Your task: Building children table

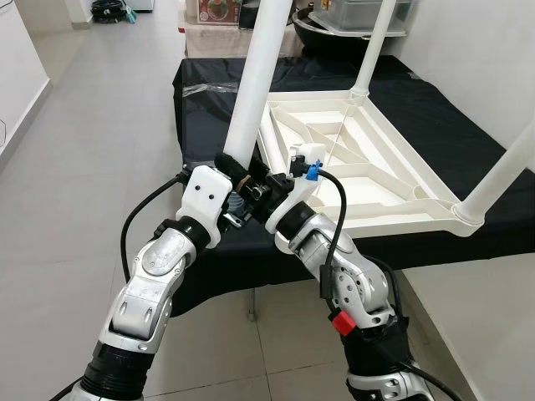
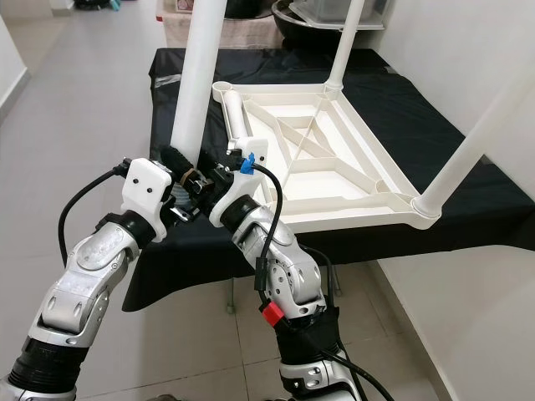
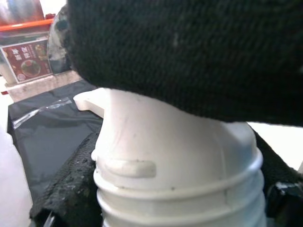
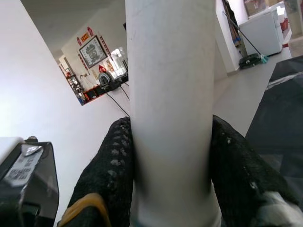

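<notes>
Both arms are built of rounded silver segments with dark joints between them and black ribbed cuffs lower down. Each wrist ends in a white plastic housing; the one on the left gripper [image 1: 236, 170] has two small screw holes in its face. The right gripper [image 1: 269, 183] carries a bright blue clip on its white mount. Black cables loop from each wrist along the forearm, and a red tab sits on the right arm. The fingers [image 4: 112, 176] are black and textured with raised dots.

lighting: bright, even, diffuse; soft shadows. head views sharp. wrist views: close leg [image 4: 170, 109] blurred, background washed out.
</notes>
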{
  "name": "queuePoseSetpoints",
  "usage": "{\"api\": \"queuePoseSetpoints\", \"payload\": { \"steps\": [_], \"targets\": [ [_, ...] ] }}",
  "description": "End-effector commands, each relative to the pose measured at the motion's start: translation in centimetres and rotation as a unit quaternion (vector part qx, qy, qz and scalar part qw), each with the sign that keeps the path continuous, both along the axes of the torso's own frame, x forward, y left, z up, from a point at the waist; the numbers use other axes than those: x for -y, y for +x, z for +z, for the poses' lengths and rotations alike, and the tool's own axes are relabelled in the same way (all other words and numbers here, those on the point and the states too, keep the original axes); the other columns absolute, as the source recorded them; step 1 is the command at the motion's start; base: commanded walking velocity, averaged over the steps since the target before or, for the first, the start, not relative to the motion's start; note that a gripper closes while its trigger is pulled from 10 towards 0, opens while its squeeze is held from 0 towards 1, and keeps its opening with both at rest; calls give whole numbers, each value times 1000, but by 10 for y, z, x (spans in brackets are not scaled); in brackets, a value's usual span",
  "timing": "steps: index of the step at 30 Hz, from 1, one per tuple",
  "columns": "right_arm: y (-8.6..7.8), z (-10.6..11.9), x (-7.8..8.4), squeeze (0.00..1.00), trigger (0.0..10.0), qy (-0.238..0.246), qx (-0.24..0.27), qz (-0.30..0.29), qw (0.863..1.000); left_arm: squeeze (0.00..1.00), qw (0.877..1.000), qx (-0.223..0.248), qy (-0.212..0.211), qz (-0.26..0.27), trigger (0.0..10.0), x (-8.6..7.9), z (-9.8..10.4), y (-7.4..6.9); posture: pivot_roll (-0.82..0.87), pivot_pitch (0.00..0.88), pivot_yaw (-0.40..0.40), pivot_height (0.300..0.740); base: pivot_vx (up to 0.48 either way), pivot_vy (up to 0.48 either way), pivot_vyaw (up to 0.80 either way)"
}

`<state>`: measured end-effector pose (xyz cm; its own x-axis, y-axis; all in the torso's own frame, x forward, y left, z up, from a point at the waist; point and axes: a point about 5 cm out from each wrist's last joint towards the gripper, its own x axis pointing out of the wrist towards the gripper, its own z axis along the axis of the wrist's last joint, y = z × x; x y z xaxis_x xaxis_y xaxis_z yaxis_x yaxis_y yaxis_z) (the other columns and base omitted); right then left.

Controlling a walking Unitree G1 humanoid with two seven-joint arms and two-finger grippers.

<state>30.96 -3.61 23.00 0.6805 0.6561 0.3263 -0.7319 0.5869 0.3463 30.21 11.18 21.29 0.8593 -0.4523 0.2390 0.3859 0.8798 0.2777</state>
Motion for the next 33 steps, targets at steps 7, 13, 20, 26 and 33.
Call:
{"api": "queuePoseSetpoints", "payload": {
  "steps": [7, 13, 20, 26, 33],
  "targets": [
    [-2, 1, 2, 0, 0, -2, 16, -11, 1000, 0, 1000, 12, 16, 1, 0, 2, -1, 0, 81, 63, -60, 740, 0, 0, 0],
    [3, 4, 4, 0, 9882, -9, 20, -32, 999, 0, 999, 9, 35, 10, 431, -2, -4, 0, 84, 67, -61, 740, 0, 0, 0],
    [10, 12, 10, 1000, 10000, 2, 25, -50, 998, 0, 998, 8, 62, 10, 10000, -6, -9, -4, 88, 71, -60, 740, 0, 0, 0],
    [14, 15, 14, 0, 10000, -1, 23, -58, 998, 0, 997, 4, 77, 9, 10000, -12, -13, -7, 89, 74, -60, 740, 0, 0, 0],
    [19, 13, 19, 0, 10000, 33, -24, -27, 999, 0, 994, 2, 111, -6, 10000, -19, -20, -15, 92, 79, -63, 740, 0, 0, 0]
  ]
}}
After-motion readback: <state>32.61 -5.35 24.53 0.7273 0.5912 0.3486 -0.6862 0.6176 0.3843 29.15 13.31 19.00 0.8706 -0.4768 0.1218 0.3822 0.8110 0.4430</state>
